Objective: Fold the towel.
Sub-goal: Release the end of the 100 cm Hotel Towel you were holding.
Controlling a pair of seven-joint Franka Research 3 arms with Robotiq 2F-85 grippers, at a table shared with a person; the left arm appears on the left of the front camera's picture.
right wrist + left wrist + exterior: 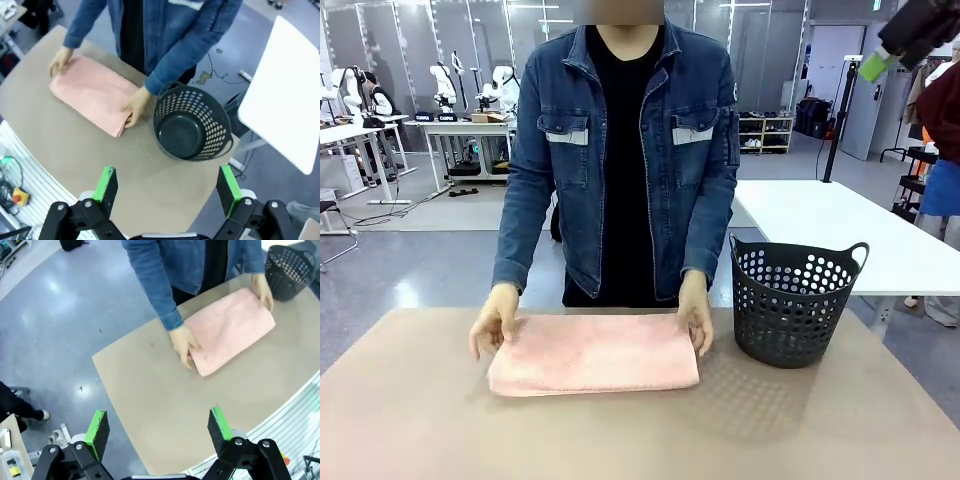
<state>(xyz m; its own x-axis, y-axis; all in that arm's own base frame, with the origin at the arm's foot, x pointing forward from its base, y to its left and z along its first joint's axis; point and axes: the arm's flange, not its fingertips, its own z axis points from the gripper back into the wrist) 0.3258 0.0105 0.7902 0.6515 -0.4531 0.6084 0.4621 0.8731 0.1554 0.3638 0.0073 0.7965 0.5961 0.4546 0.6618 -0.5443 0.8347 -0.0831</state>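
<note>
The salmon-pink towel (592, 354) lies folded into a flat rectangle on the tan table, near the far edge. A person in a denim jacket holds both short ends, one hand (494, 322) at its left and one hand (697, 318) at its right. From the wrist views the towel (231, 328) (92, 93) is far below. My left gripper (159, 430) hangs open high above the table's near side, nothing between its green pads. My right gripper (167, 187) is open too, high above the basket. A green pad of the right gripper (873, 66) shows at the top right.
A dark perforated basket (796, 301) (191, 124) stands empty on the table just right of the towel. The tan table (640, 440) is bare in front of the towel. A white table (840, 225) stands behind at right.
</note>
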